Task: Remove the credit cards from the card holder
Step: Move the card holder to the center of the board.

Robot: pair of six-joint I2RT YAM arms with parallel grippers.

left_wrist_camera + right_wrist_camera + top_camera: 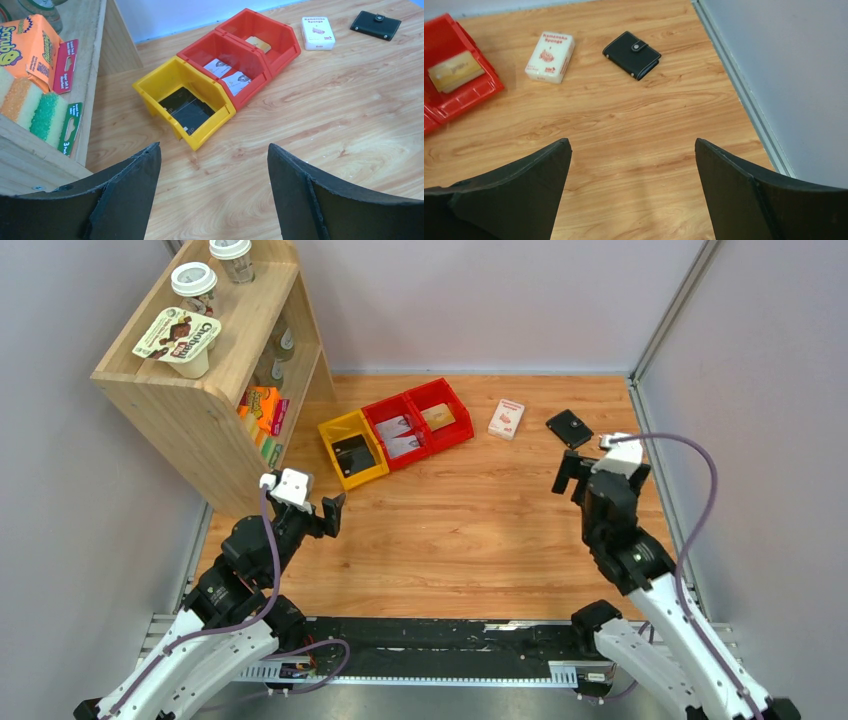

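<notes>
The card holder (569, 428) is a small black wallet lying shut, tab snapped, at the far right of the wooden table. It also shows in the right wrist view (632, 48) and the left wrist view (375, 24). Cards show outside it, in the bins. My right gripper (574, 476) is open and empty, hovering above the table a little nearer than the holder; its jaws (633, 141) stand wide apart. My left gripper (335, 512) is open and empty at the left, near the yellow bin; its jaws (214, 146) are also wide apart.
A wooden shelf (215, 360) with cups and sponges stands far left. A yellow bin (353, 450) holds black cards. Two red bins (418, 420) hold white cards and tan cards (456, 71). A white-and-red sponge box (507, 419) lies left of the holder. A wall rail (744, 95) runs along the right.
</notes>
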